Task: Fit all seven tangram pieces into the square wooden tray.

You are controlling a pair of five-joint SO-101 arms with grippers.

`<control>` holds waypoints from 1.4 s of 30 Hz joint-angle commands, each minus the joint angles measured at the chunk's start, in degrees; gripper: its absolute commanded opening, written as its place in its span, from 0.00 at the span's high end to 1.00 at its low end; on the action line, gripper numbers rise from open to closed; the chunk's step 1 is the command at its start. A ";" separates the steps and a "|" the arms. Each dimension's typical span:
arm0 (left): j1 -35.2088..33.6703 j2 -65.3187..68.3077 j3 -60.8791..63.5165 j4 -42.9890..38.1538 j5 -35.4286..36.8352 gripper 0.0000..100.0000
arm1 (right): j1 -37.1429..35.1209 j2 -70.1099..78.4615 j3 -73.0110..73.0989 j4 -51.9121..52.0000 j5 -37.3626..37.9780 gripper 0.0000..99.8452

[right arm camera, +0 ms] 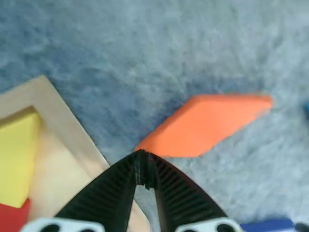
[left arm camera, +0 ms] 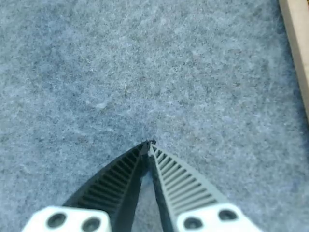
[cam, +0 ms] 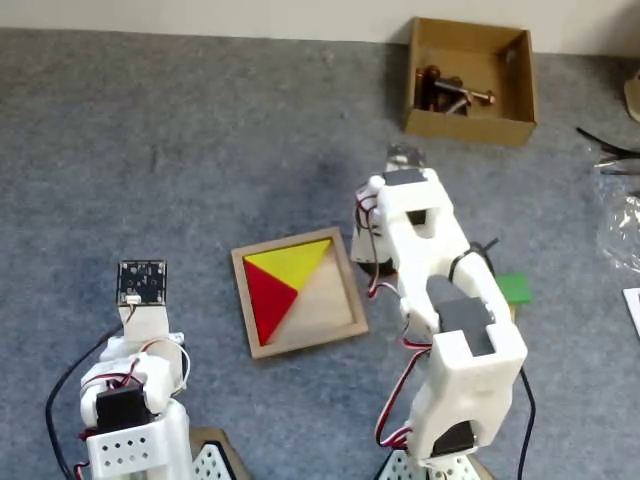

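Observation:
The square wooden tray lies mid-table with a yellow triangle and a red triangle filling its left half. My right arm stretches past the tray's right side. Its gripper is shut, tips right at the near corner of an orange parallelogram lying flat on the carpet just outside the tray's corner. A green piece peeks out from under the right arm. My left gripper is shut over bare carpet, left of the tray edge.
A blue piece lies close beside the right gripper. A cardboard box with small metal parts stands at the back right. Cables and a plastic bag sit at the right edge. Grey carpet covers the table.

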 commanded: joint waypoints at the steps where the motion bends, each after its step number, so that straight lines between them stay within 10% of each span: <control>1: -0.75 -0.40 1.10 0.26 0.53 0.99 | 1.10 -1.01 0.31 2.33 -0.26 1.00; 23: -0.75 -0.40 1.10 0.26 0.53 0.99 | 5.14 -2.59 -2.68 11.30 0.00 1.00; 37: -0.75 -0.40 1.10 0.26 0.53 0.99 | -0.04 -14.11 -3.82 14.02 32.35 1.00; 42: -0.75 -0.40 1.10 0.26 0.53 0.99 | -0.48 -11.47 -4.88 9.80 33.67 1.00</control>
